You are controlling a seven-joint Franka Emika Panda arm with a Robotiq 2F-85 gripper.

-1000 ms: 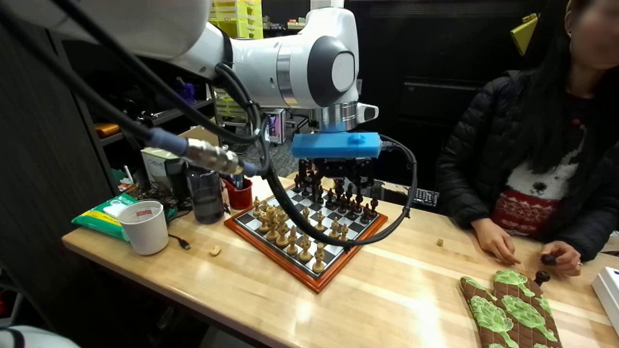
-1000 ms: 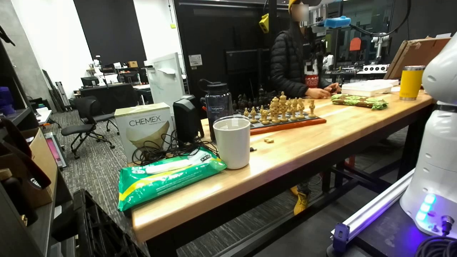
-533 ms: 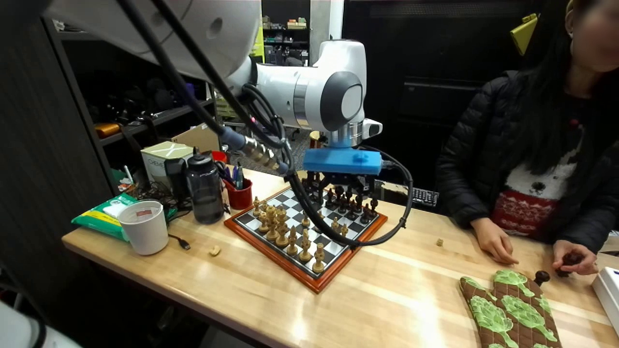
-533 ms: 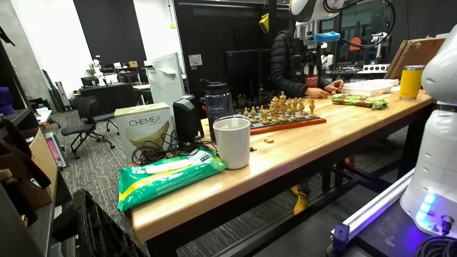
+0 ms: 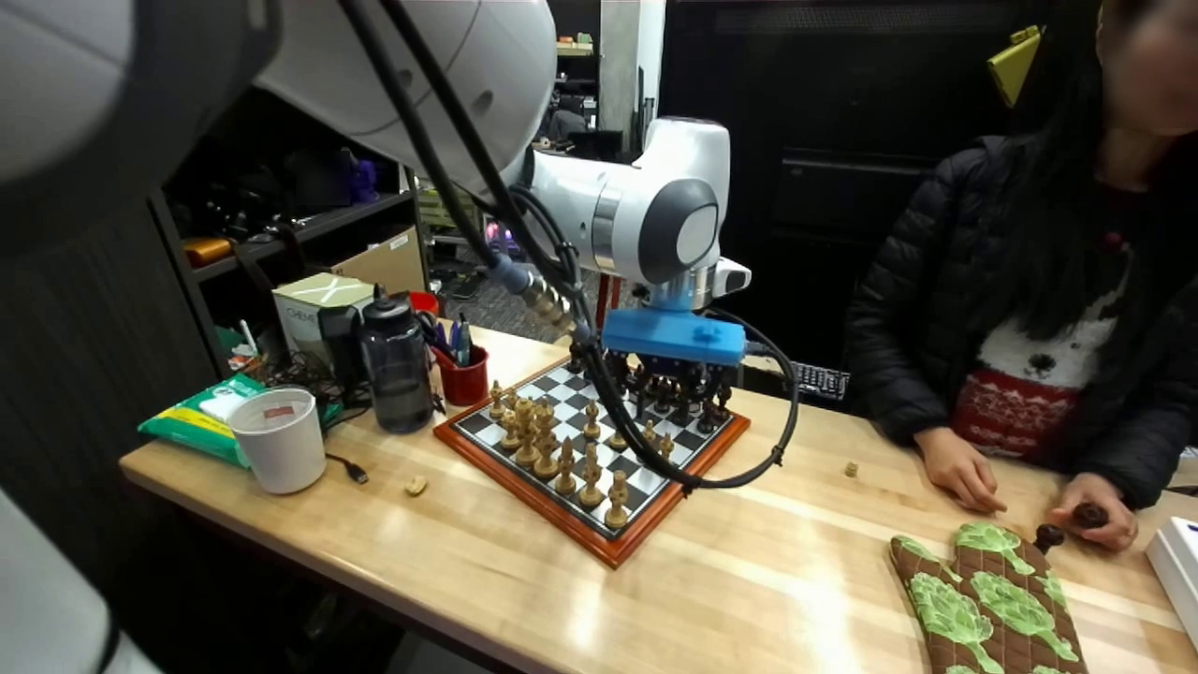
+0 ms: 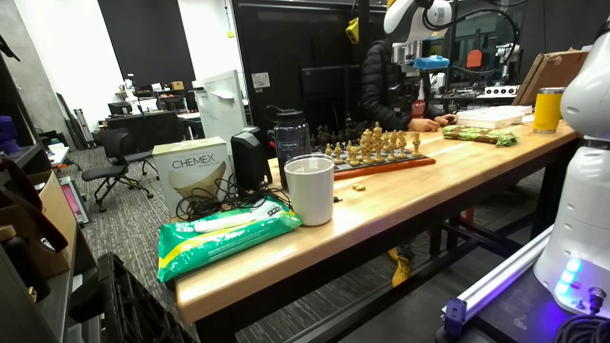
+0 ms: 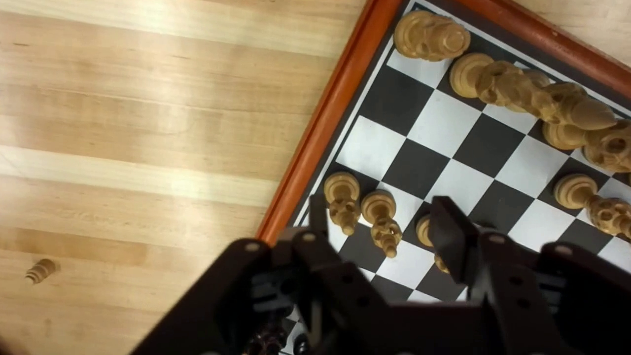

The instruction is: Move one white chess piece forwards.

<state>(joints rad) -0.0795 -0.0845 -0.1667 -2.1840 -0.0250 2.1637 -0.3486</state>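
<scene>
The light wooden chess pieces stand on the checkered board, which shows in both exterior views and the wrist view. My gripper hangs above the board. In the wrist view my gripper is open, with nothing held. Two light pawns, an edge pawn and a neighbouring pawn, appear between its fingers but lower down, on the board. A third pawn is partly hidden behind the right finger. A further pawn stands to the right. The light back row stands along the board's edge.
Dark pieces stand across the board, close under the gripper. A person sits at the table, handling a dark piece. A bottle, red pen cup, white cup and oven mitt surround the board. A loose light piece lies nearby.
My arm has come down toward the board and shifted right in an exterior view. The person's hand with the dark piece has moved slightly. The pieces on the board have not visibly moved.
</scene>
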